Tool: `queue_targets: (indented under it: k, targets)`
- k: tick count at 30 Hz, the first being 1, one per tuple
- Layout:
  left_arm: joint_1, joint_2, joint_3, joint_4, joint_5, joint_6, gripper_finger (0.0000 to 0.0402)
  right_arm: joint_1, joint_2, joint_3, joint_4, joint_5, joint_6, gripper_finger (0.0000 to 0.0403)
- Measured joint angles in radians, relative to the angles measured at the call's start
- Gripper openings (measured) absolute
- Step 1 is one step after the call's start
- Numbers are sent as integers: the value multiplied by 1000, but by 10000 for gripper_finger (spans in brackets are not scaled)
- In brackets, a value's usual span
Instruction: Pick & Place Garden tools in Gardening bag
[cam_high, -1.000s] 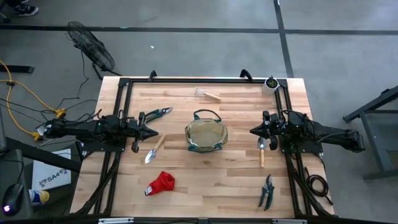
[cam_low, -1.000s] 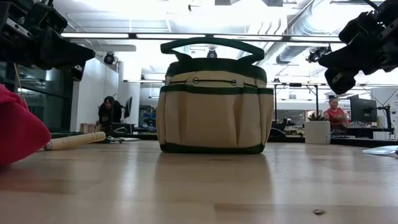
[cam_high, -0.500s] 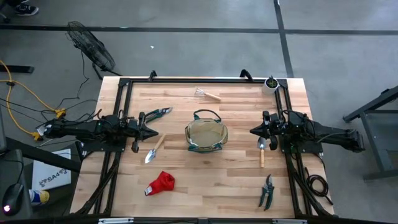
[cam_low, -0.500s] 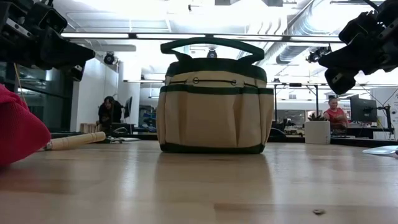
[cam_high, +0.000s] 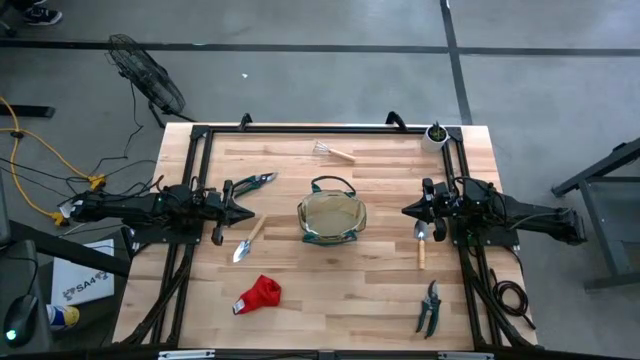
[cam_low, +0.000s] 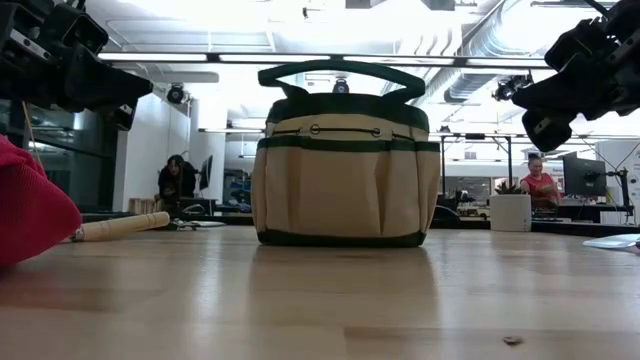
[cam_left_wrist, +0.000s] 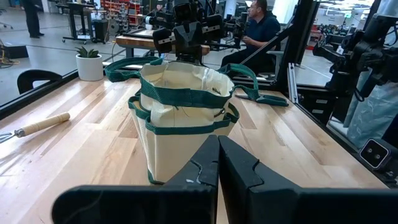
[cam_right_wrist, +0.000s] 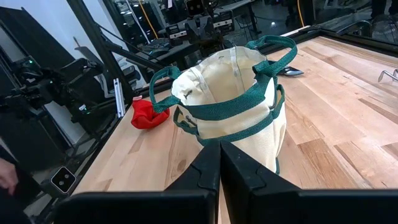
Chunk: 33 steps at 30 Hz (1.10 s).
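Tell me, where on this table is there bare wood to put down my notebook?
Bare wood lies between the red glove and the black shears, in front of the gardening bag. Another strip runs between the mini rake and white pot. It is crowded beside both grippers.

The wooden tabletop (cam_high: 330, 300) stands on a grey concrete floor (cam_high: 300, 80) crossed by dark lines. A black fan (cam_high: 145, 70) lies on the floor beyond one corner, with yellow cable (cam_high: 40, 160) trailing nearby. Across the room, bright ceiling lights (cam_low: 180, 57) and exposed ducts (cam_low: 480, 50) run overhead. Two people sit at desks in the distance: one (cam_low: 175, 180) and another (cam_low: 540, 182) by a monitor (cam_low: 580, 177).
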Motion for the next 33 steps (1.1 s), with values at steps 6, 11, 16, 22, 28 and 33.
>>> queue_targets:
  k: [6, 11, 16, 22, 28, 33]
  targets:
    - [0, 0, 0, 0, 0, 0, 0, 0, 0, 0, 0, 56, 0, 2]
    - [0, 0, 0, 0, 0, 0, 0, 0, 0, -2, 0, 180, -34, 2]
    - [0, 0, 0, 0, 0, 0, 0, 0, 0, -2, 0, 226, -37, 2]
    - [0, 0, 0, 0, 0, 0, 0, 0, 0, -2, 2, 233, 23, 2]
    - [0, 0, 0, 0, 0, 0, 0, 0, 0, -2, 4, 288, 327, 2]
    - [0, 0, 0, 0, 0, 0, 0, 0, 0, -2, 4, 285, 478, 3]
